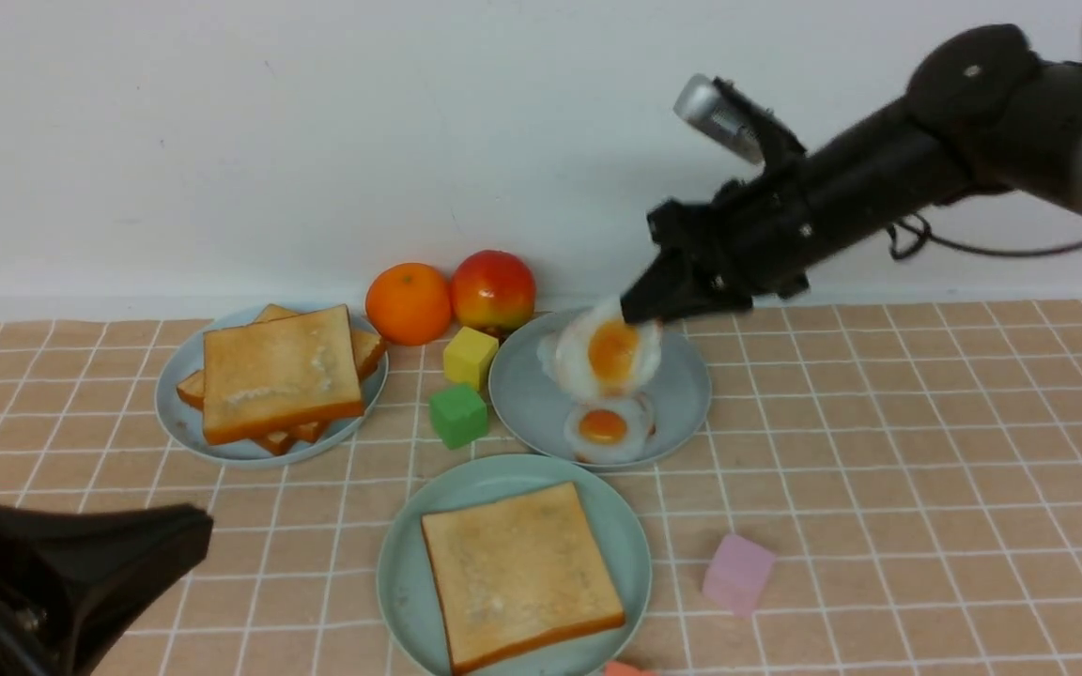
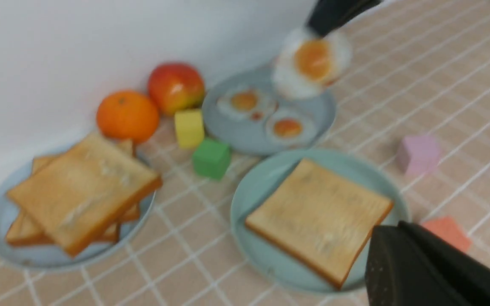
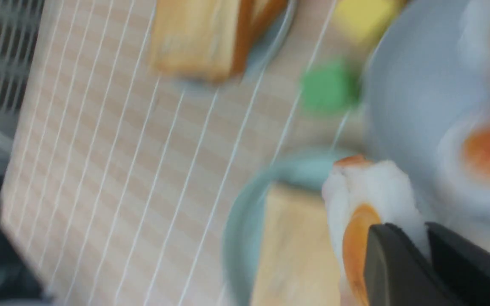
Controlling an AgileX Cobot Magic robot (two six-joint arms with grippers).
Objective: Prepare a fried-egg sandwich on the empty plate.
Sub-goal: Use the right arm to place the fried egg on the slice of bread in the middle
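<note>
My right gripper (image 1: 640, 314) is shut on the white rim of the fried egg (image 1: 609, 355), which hangs tilted just above the blue-grey egg plate (image 1: 682, 385). The right wrist view shows the egg (image 3: 368, 199) pinched between the dark fingers (image 3: 391, 255). In front of it sits the pale mint-green plate (image 1: 405, 563) with a single toast slice (image 1: 520, 573) lying flat, nothing on top. My left gripper (image 1: 193, 535) is shut and holds nothing, high at the near left. Its tip (image 2: 387, 231) shows beside the mint plate's edge.
A smaller browned egg (image 1: 605, 427) lies on the blue-grey plate; the left wrist view shows two (image 2: 245, 102) (image 2: 287, 127). Stacked toast slices (image 1: 278, 376) fill another blue-grey plate (image 1: 175, 394). An orange (image 1: 408, 302), an apple (image 1: 493, 288), and yellow (image 1: 470, 357), green (image 1: 457, 414) and pink (image 1: 738, 573) cubes stand around.
</note>
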